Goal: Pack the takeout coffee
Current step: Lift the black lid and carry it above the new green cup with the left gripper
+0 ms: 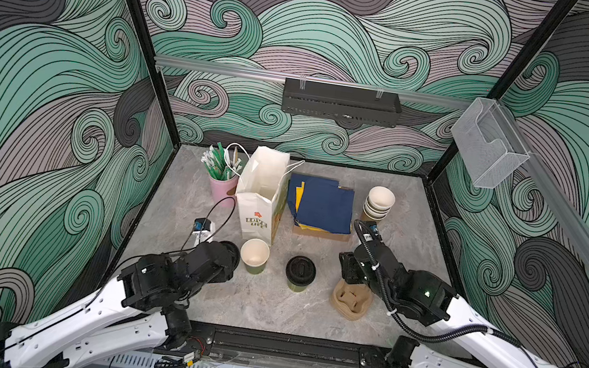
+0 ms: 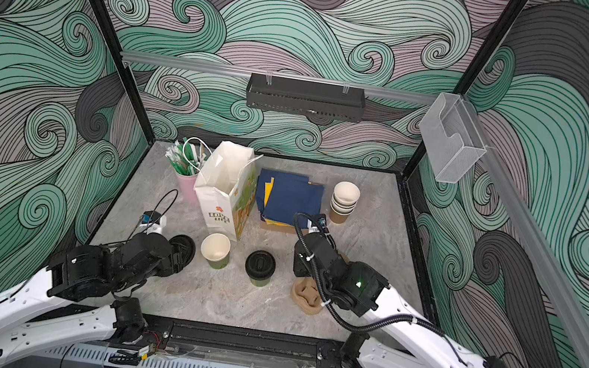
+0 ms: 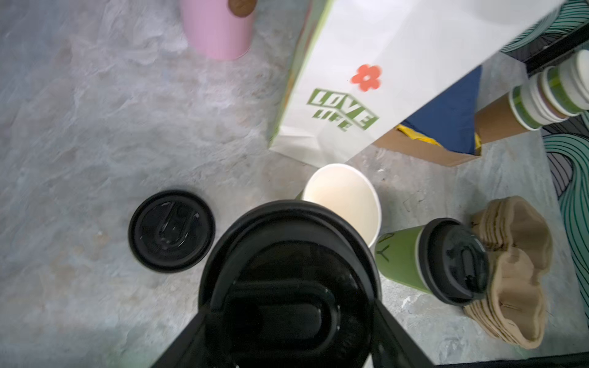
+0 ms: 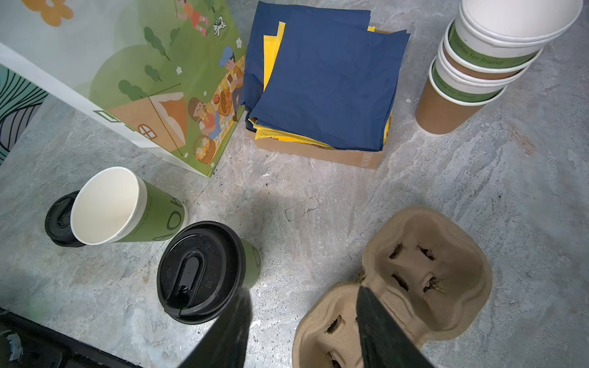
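One takeout coffee, an olive-green cup with a black sip lid, stands upright mid-table. Left of it is a lidless green cup. My left gripper is shut on a loose black lid, held just short of the lidless cup. A second black lid lies flat on the table. My right gripper hangs open and empty, one finger above the brown pulp cup carrier, right of the lidded cup.
An open white paper bag stands behind the cups. Beside it are a box of blue and yellow napkins, a stack of lidless cups and a pink cup of stirrers.
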Controlling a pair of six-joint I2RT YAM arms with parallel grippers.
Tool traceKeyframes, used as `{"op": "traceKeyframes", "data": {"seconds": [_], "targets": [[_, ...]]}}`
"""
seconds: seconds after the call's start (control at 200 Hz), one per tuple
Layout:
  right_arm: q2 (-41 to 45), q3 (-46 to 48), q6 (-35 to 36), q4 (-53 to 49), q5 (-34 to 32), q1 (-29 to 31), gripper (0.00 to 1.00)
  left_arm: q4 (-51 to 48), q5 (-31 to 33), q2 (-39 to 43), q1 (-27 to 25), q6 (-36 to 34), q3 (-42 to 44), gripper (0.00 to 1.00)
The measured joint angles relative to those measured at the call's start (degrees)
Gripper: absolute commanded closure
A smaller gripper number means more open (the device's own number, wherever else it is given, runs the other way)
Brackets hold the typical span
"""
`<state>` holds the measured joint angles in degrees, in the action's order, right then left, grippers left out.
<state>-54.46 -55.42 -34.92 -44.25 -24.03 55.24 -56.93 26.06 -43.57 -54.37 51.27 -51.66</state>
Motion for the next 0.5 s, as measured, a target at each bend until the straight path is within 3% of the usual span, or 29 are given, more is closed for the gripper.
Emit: {"op": "traceKeyframes", "data": {"seconds": [0.24, 0.5], "targets": [[1.01, 0.00, -0.09, 0.20, 0.00, -0.20, 0.45, 7.10, -2.29, -14.47, 1.92, -8.94, -2.99, 0.37], [2.23, 0.02, -0.59, -0.24, -0.02, -0.20, 0.45, 8.90, -5.07, -20.11, 4.07, -11.02, -3.89, 0.37]]}}
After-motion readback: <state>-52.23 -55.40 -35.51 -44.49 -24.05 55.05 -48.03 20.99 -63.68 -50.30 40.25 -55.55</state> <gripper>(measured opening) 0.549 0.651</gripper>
